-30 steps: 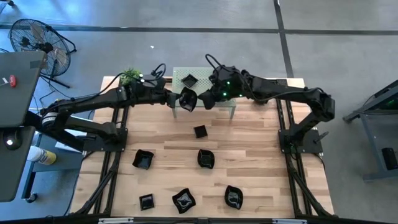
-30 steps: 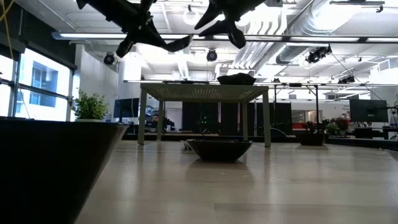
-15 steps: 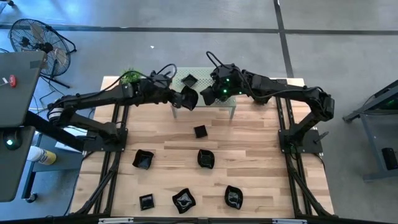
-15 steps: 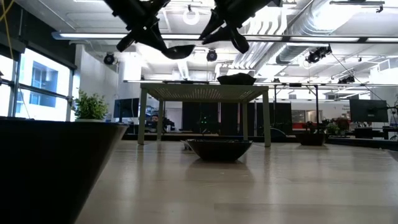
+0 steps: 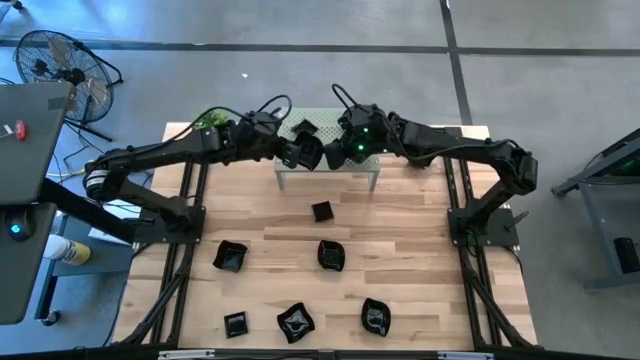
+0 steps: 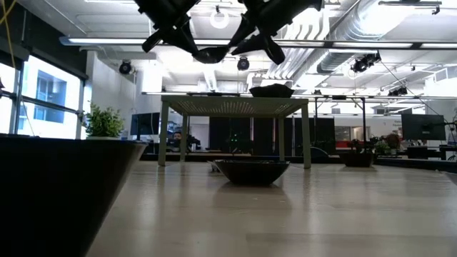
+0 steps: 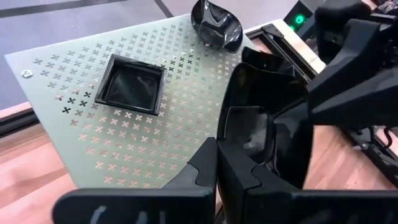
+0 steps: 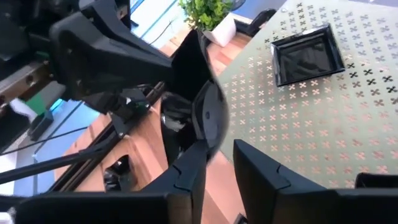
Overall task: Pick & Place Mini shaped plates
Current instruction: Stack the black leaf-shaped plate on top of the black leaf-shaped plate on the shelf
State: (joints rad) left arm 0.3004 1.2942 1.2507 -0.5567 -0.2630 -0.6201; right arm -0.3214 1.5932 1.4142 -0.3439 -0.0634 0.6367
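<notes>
plate (image 5: pixel 309 151) now nearer right claw (image 5: pixel 330 157)

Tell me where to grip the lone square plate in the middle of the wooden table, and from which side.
Come from straight above the square plate and pinch one straight wall, one pincer finger inside, one outside: it lies flat, open side up, nothing touching it. The left pincer holds another plate beside the open right pincer.

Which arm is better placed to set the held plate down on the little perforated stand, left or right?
Left. The left gripper is shut on the plate, right above the perforated stand. The right gripper hangs open beside it.
</notes>
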